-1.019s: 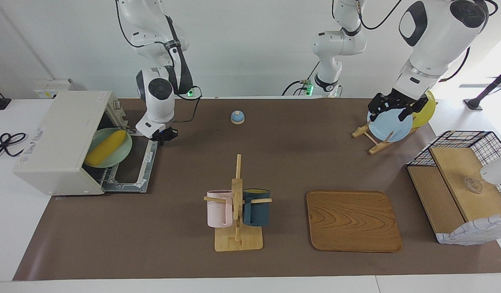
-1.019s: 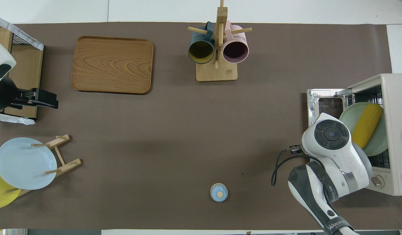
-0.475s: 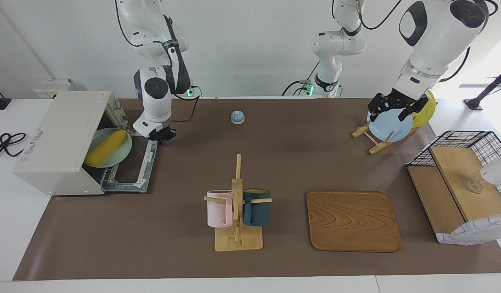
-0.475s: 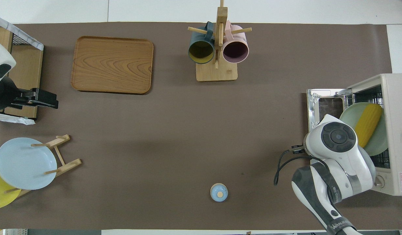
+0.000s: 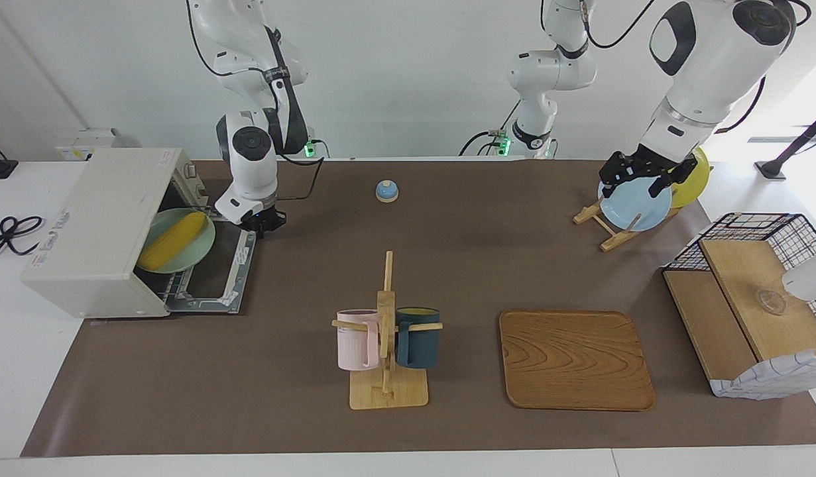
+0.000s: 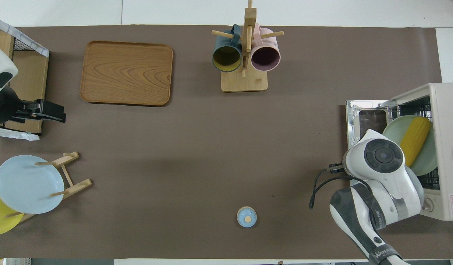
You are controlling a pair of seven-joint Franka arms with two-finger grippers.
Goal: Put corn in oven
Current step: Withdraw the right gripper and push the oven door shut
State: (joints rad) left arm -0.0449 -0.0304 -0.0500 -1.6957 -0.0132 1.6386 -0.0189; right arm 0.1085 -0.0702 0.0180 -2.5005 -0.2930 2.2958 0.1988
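Note:
The corn [image 5: 174,240] lies on a pale green plate [image 5: 199,257] on the wire rack inside the oven [image 5: 96,225], at the right arm's end of the table. The plate's rim sticks out past the opening. The oven's door [image 5: 212,278] hangs open and flat. The overhead view shows the corn [image 6: 416,138] on the plate [image 6: 395,129] in the oven [image 6: 447,147]. My right gripper [image 5: 260,226] is low by the door's corner nearest the robots, holding nothing that I can see. Its wrist hides it from above. My left gripper [image 5: 635,182] waits raised and open, over the basket's edge [image 6: 62,115].
A blue bell [image 5: 387,191] sits near the robots at mid-table. A mug stand [image 5: 386,344] with a pink and a dark blue mug and a wooden tray [image 5: 575,359] lie farther out. A plate rack [image 5: 633,205] and a wire basket [image 5: 752,298] stand at the left arm's end.
My right gripper has shifted slightly toward the oven door's corner and its wrist has turned. The corn, plate, door and left arm have not moved.

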